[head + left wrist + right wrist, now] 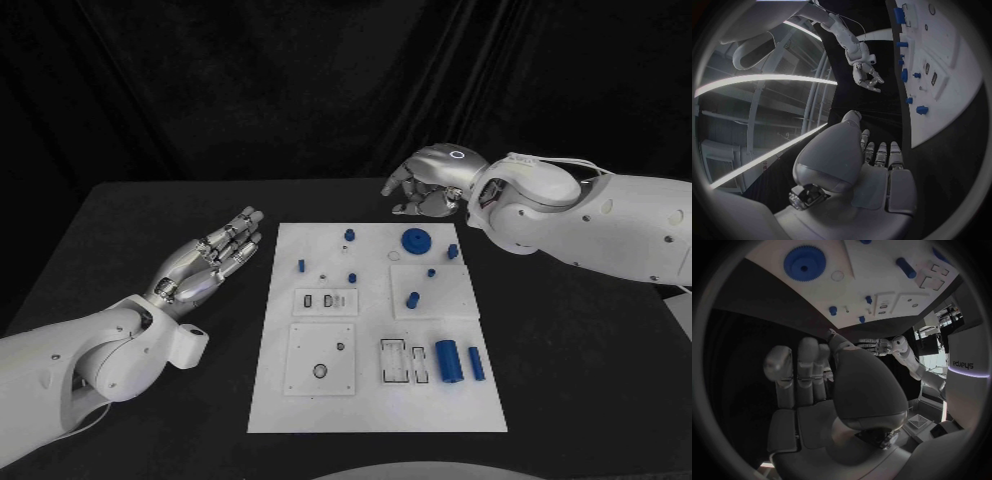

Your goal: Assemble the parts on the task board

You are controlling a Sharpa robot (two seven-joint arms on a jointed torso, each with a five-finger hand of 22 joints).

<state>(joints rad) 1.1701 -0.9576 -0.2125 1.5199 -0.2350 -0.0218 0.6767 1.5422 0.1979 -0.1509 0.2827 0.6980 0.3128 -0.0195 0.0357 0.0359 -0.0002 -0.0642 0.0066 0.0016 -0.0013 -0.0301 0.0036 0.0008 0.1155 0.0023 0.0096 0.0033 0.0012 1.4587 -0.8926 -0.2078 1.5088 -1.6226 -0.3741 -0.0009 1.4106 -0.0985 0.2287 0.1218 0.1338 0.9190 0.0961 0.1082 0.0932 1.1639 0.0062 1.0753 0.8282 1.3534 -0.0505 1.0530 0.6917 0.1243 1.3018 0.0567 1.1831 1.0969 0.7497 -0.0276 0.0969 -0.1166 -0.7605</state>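
"Sharpa" lettering (964,363) on robot body. Left robot hand (214,256) flat, empty; right robot hand (428,185) curled, empty.

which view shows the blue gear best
The right wrist view: the blue gear is large there, its teeth and centre hole clear. The head view shows it small, at the task board's far end. In the left wrist view I cannot pick it out for sure.
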